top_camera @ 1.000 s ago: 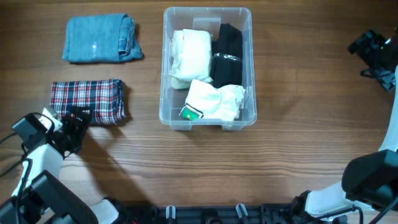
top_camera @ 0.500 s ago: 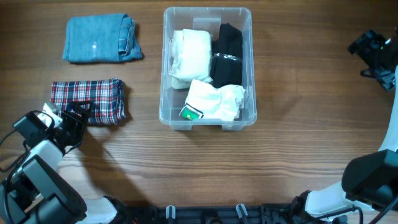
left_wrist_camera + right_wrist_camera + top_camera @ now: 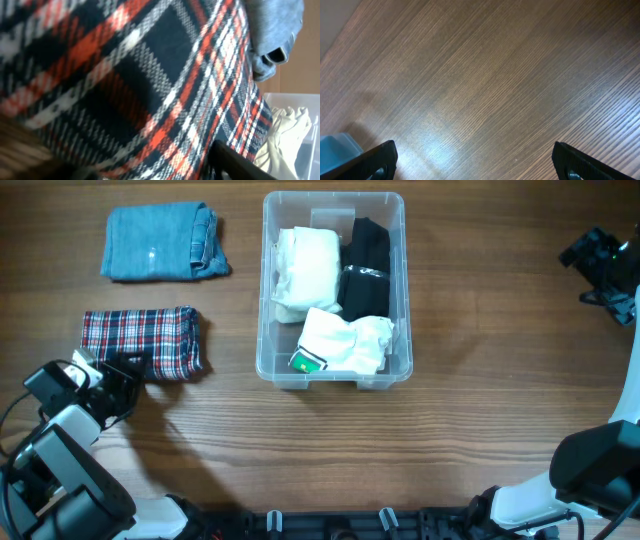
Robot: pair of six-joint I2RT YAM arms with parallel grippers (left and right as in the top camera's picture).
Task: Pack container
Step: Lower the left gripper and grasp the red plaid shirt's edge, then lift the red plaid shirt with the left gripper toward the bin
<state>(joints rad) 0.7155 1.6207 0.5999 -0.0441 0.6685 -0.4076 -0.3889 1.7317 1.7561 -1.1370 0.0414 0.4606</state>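
Overhead shows one container (image 3: pixel 334 197), one plaid garment (image 3: pixel 140 340) and one denim garment (image 3: pixel 160 242) on the tabletop (image 3: pixel 480 430); only its wrist view shows the right fingers (image 3: pixel 377 160) wide, and the left fingers are about two-thirds open and closing.

We see a wooden counter (image 3: pixel 480 310) filling the overhead view, warm mid-brown, its fine grain running from 9 o'clock to 3 o'clock. Along its edge at 6 o'clock runs a dark rail (image 3: pixel 330 525) with small clips. The light is even, and shadows on the wood are soft-edged. In the right wrist view the grain runs aslant, with a pale sheen (image 3: pixel 437 142) toward 7 o'clock. At 10 o'clock a grey-beige strip (image 3: pixel 332 17) shows beyond the counter's edge; we cannot tell whether it is floor or wall.
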